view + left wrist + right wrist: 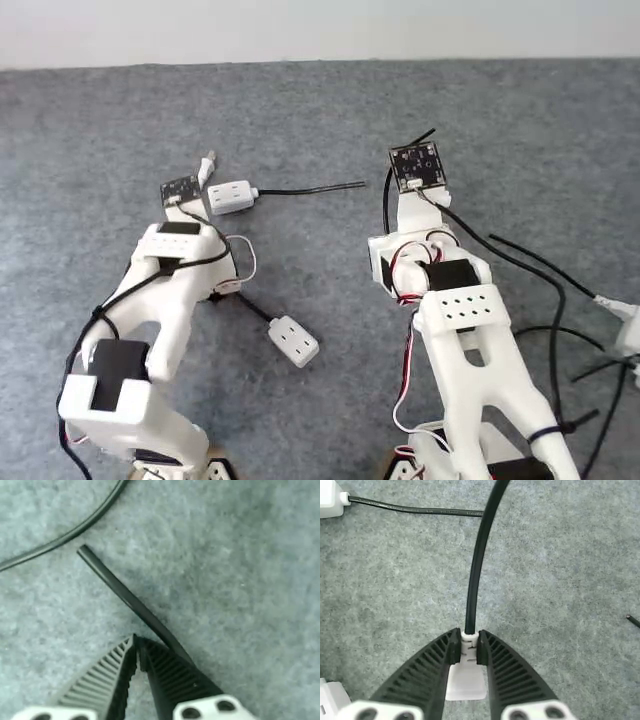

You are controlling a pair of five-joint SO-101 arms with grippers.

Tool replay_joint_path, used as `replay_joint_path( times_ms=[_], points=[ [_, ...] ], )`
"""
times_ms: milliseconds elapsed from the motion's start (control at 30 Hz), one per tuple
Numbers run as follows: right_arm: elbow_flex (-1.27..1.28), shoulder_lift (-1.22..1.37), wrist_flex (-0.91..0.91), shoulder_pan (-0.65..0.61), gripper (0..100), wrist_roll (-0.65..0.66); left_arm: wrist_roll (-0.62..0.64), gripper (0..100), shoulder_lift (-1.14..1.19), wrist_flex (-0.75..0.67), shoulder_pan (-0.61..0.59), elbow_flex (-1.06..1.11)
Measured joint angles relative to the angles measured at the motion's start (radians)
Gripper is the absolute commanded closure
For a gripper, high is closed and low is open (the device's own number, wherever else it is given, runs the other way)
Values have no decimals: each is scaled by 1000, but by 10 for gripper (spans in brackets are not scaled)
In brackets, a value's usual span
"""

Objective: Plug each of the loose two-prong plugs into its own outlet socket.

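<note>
- The corded socket (230, 196), a white block, lies flat on the grey carpet (320, 90). Its thin black lead (310, 189) runs off to the right in the high view and ends loose.
- The right gripper (466, 641) is clamped on a white plug (465, 682), with a finger pressed against each side. The plug's thick black cord (476, 565) runs straight out from between the fingertips, towards the loose end of the corded socket's lead.
- The right arm (465, 310) stands well to the right of the corded socket, past the end of that lead.
- The left gripper (138, 647) is fully shut with nothing between its fingers (the tips meet). A black cable (125, 597) with a cut end lies on the carpet along the outside of one finger; whether it touches the finger I cannot tell.
- The left arm (160, 290) has its wrist just left of the corded socket.
- A second socket (293, 340) lies tilted, well apart from the corded socket and nearer the arms' bases, between the two arms.
</note>
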Motion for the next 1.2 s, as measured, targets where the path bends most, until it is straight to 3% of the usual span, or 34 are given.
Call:
replay_joint_path(
  times_ms=[567, 867, 1000, 1200],
  points=[
    [0, 0, 0, -2, 990, 3, -2, 985, 20, -29, 250, -118],
    [0, 0, 0, -2, 990, 25, -48, 985, -9, -14, 252, -118],
    [0, 0, 0, 2, 990, 25, -152, 983, -160, 60, 199, -117],
    [0, 0, 0, -28, 990, 28, -189, 982, -410, 48, 144, 72]
  ],
)
